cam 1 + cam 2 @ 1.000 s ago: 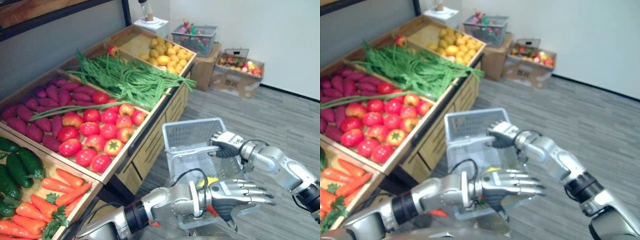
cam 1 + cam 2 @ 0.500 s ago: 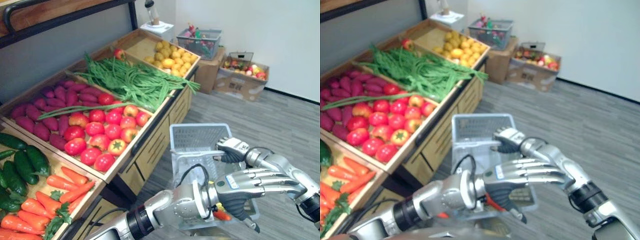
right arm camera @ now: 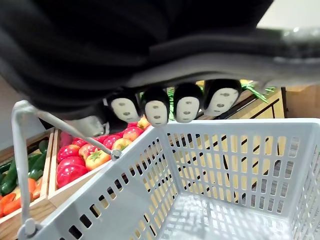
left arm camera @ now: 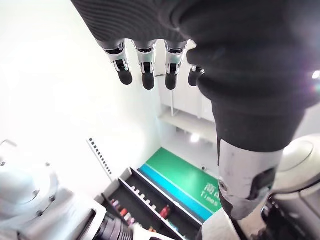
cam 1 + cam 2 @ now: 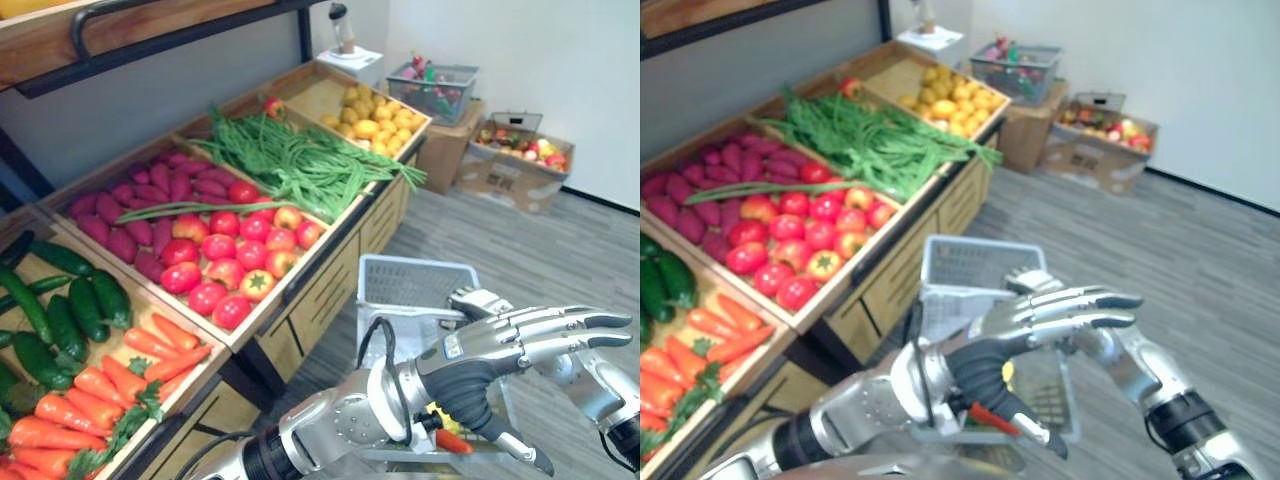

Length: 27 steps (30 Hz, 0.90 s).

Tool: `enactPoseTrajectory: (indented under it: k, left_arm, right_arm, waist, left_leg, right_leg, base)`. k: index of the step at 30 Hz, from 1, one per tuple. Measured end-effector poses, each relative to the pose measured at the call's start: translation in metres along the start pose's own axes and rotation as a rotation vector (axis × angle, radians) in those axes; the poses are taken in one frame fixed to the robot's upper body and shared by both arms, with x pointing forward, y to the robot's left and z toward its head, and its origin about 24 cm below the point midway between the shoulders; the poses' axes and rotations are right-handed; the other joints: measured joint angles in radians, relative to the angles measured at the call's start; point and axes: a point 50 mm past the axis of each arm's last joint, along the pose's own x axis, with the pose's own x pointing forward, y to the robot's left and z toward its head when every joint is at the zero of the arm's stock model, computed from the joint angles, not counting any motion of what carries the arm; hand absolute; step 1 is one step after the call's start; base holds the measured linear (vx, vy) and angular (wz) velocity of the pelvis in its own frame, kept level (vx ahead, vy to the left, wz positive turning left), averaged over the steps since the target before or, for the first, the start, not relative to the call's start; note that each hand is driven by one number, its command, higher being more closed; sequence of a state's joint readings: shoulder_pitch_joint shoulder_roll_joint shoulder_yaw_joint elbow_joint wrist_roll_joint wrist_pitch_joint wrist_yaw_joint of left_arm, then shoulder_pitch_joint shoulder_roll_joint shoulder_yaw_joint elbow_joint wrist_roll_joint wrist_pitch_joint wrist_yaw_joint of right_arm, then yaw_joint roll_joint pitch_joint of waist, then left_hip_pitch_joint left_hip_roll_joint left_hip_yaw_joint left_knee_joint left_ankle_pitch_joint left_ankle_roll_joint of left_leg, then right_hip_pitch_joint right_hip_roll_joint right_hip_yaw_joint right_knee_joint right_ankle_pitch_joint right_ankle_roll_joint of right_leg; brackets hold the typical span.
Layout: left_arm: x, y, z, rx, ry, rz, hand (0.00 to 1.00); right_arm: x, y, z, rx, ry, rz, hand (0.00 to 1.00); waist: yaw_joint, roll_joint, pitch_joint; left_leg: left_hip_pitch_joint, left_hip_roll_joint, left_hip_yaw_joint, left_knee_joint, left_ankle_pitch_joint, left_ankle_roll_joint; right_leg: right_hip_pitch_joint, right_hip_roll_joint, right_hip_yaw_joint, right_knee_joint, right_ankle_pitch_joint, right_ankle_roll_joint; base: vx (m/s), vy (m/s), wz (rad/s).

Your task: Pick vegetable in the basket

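Observation:
My right hand (image 5: 478,300) is shut on the handle (image 3: 65,129) of a pale grey slotted basket (image 5: 400,268), which hangs in front of the wooden produce stand (image 5: 300,290); its curled fingers (image 3: 172,107) wrap the bar. My left hand (image 5: 480,350) floats above the basket with straight fingers (image 4: 145,75), open and holding nothing. Below it, inside the basket, lie a carrot (image 5: 452,441) and a yellow item (image 5: 1007,372). The stand holds carrots (image 5: 110,385), cucumbers (image 5: 70,310), tomatoes (image 5: 235,265), purple sweet potatoes (image 5: 150,200), green beans (image 5: 300,160) and yellow fruit (image 5: 375,115).
Cardboard boxes with produce (image 5: 515,165) and a second grey basket (image 5: 433,90) stand by the back wall. The stand's drawer fronts (image 5: 330,295) are just left of the basket. Grey floor (image 5: 1200,260) stretches to the right.
The camera has turned, sliding the whole scene right. My left hand has risen higher above the basket, fingers still straight. The right hand keeps its hold on the handle.

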<state>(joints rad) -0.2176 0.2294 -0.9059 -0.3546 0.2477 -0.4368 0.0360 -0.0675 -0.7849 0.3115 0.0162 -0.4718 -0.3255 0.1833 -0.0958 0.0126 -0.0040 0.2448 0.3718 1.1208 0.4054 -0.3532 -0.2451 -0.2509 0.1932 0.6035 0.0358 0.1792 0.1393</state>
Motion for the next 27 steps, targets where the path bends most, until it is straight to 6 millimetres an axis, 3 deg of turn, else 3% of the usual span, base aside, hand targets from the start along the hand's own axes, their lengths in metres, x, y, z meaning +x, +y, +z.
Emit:
enactPoseTrajectory:
  k: [7,17,24,25,27]
  left_arm:
    - [-0.001,0.014,0.013,-0.139,-0.041,0.098,0.00]
    - [0.000,0.027,0.017,-0.137,-0.064,0.157,0.00]
    - [-0.007,0.059,0.019,-0.061,-0.063,0.306,0.00]
    - [-0.011,0.070,0.020,-0.025,-0.061,0.352,0.00]
    - [-0.017,0.082,0.018,0.016,-0.034,0.413,0.00]
  right_arm:
    - [-0.016,0.012,-0.023,0.100,0.151,-0.044,1.00]
    - [-0.034,0.017,-0.041,0.185,0.278,-0.131,1.00]
    - [-0.058,0.045,-0.069,0.348,0.492,-0.183,1.00]
    - [-0.076,0.059,-0.081,0.413,0.597,-0.213,1.00]
    - [-0.094,0.075,-0.092,0.483,0.714,-0.240,1.00]
  waist:
    - [0.021,0.014,-0.013]
    - [0.036,0.014,-0.013]
    - [0.056,0.013,-0.013]
    - [0.071,0.011,-0.012]
    - [0.074,0.003,-0.015]
  left_leg:
    - [-0.036,0.003,-0.060,0.003,-0.001,0.003]
    - [-0.062,0.003,-0.102,0.008,-0.002,0.007]
    - [-0.124,-0.012,-0.216,-0.003,0.012,0.031]
    - [-0.145,-0.020,-0.274,-0.010,0.019,0.043]
    - [-0.180,-0.039,-0.346,-0.024,0.031,0.061]
  right_leg:
    - [0.001,-0.031,-0.052,-0.010,-0.001,-0.002]
    - [0.009,-0.052,-0.087,-0.019,-0.002,-0.003]
    - [0.015,-0.106,-0.180,-0.027,-0.004,-0.007]
    - [0.028,-0.133,-0.227,-0.038,-0.004,-0.007]
    - [0.041,-0.167,-0.288,-0.048,-0.006,-0.009]
  base:
    - [0.00,-0.018,0.23]
    - [0.00,-0.004,0.13]
    - [-0.02,-0.015,0.49]
    - [-0.02,-0.013,0.72]
    - [-0.04,-0.004,1.09]
